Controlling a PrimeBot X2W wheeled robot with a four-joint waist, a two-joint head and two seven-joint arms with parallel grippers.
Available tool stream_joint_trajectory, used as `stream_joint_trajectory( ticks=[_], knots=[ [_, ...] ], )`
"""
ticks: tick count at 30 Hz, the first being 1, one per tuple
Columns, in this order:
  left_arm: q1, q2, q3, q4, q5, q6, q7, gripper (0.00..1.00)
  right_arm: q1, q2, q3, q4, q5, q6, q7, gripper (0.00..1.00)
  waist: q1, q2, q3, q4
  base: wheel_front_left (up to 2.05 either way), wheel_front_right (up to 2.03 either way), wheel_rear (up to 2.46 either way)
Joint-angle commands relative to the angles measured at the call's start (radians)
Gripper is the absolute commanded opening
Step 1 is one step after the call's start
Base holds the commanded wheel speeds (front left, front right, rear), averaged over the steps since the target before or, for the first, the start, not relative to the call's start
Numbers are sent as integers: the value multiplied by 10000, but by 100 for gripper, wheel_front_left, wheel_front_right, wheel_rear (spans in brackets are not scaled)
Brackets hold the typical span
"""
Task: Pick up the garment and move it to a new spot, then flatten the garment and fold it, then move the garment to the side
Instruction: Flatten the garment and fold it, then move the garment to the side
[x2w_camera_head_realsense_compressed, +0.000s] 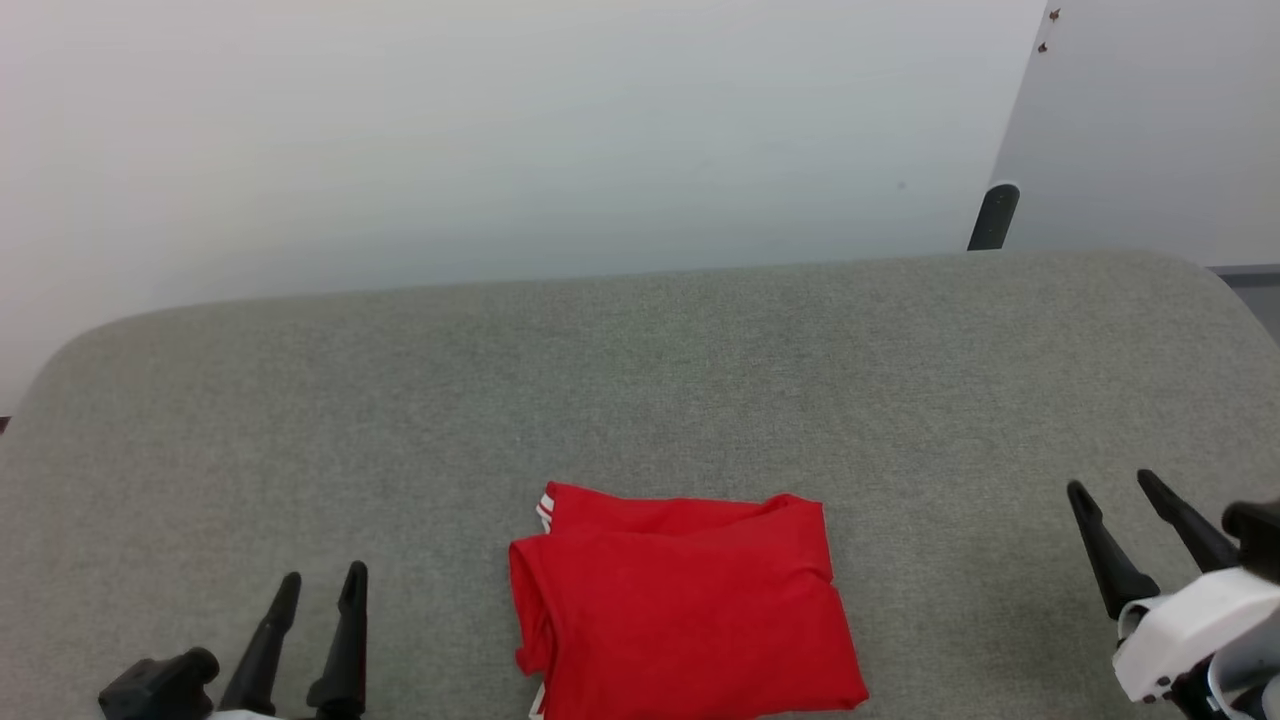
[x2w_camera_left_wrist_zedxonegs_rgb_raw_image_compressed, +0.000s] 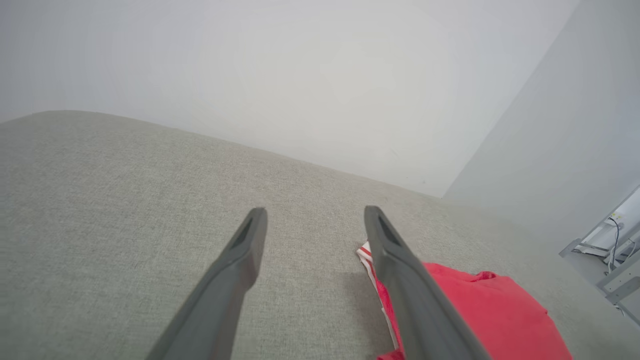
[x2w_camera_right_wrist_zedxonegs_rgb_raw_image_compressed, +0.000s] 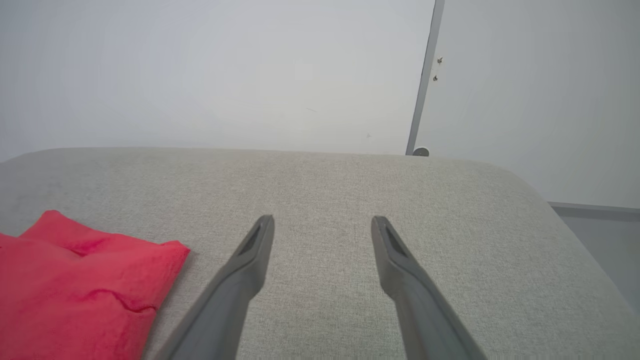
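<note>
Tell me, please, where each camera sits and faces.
Head view: from the head, down onto grey surface and garment; left pincer, right pincer show, open.
Left wrist view: on that wrist, along its fingers, over the surface.
Right wrist view: likewise, along its own fingers, toward the wall.
All three share the garment.

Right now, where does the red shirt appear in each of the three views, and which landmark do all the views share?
Head view: shirt at bottom centre, folded, lying on the grey cushion.
Left wrist view: shirt at lower right, cut by the bottom edge.
Right wrist view: shirt in the lower left corner.
Shared landmark: the cushion's far edge against the white wall.
</note>
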Motion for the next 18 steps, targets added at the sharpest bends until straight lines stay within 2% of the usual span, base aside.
stream_joint_trajectory(
  ticks=[1,18],
  knots=[
    [107,50,41,-50,158,-25,-34,100,159,58,-111,17,-10,-11,-93,100,0,0,-26,16,0,0,0],
    [194,-22,454,-238,1297,-26,-34,100,499,436,-508,-40,-311,-10,-203,100,0,0,-181,203,0,0,0]
  ],
)
